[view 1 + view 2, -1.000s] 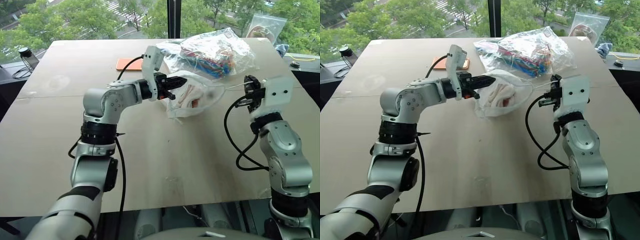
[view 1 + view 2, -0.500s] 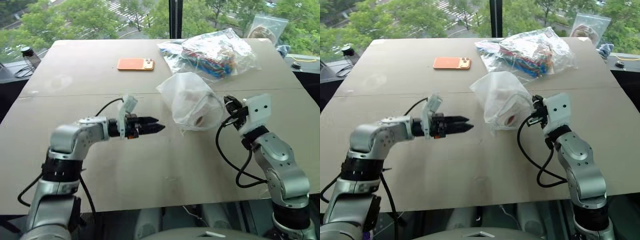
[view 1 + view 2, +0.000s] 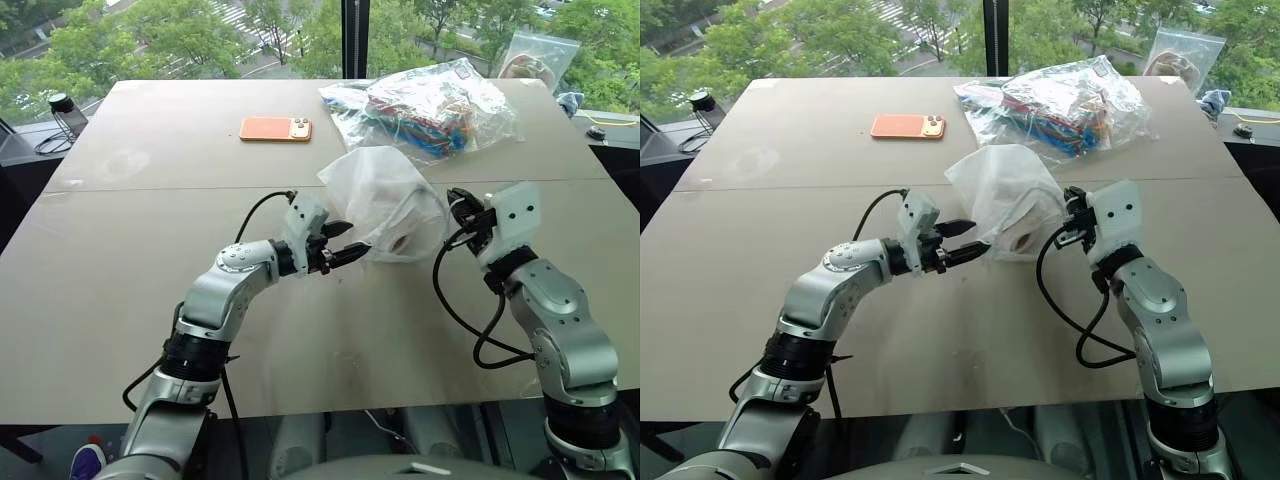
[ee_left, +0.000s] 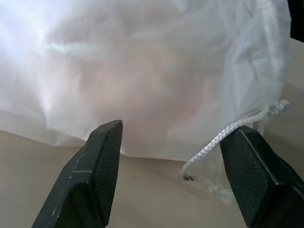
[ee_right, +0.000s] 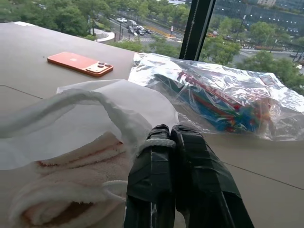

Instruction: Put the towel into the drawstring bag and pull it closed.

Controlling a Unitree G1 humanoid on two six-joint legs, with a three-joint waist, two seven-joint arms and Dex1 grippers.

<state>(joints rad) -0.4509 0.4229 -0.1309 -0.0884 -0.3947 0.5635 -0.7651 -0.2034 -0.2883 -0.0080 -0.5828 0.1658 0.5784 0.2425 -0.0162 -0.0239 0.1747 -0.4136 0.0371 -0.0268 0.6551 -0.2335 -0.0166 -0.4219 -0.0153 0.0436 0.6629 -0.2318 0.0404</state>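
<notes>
The drawstring bag (image 3: 380, 195) lies bunched on the table's middle, translucent white, and the towel (image 5: 71, 187) shows inside it as an off-white ribbed bundle. My right gripper (image 5: 168, 130) is shut with the bag's drawstring looped at its fingertips at the bag's right side (image 3: 458, 200). Just off the bag's lower left edge, my left gripper (image 3: 352, 243) stands open and low over the table, holding nothing. In the left wrist view its two fingers (image 4: 102, 152) frame the bag's fabric, and a loose end of cord (image 4: 223, 137) lies on the table between them.
An orange phone (image 3: 275, 128) lies at the far middle of the table. A clear plastic bag with colourful contents (image 3: 430, 105) sits just behind the drawstring bag. Another plastic bag (image 3: 535, 55) stands past the far right corner. Bare tabletop (image 3: 120, 280) spreads to the left and front.
My left gripper opened, let go of the bag, sank toward the table and now sits by the bag's lower left. The bag came down onto the table. My right gripper lowered slightly, still shut.
</notes>
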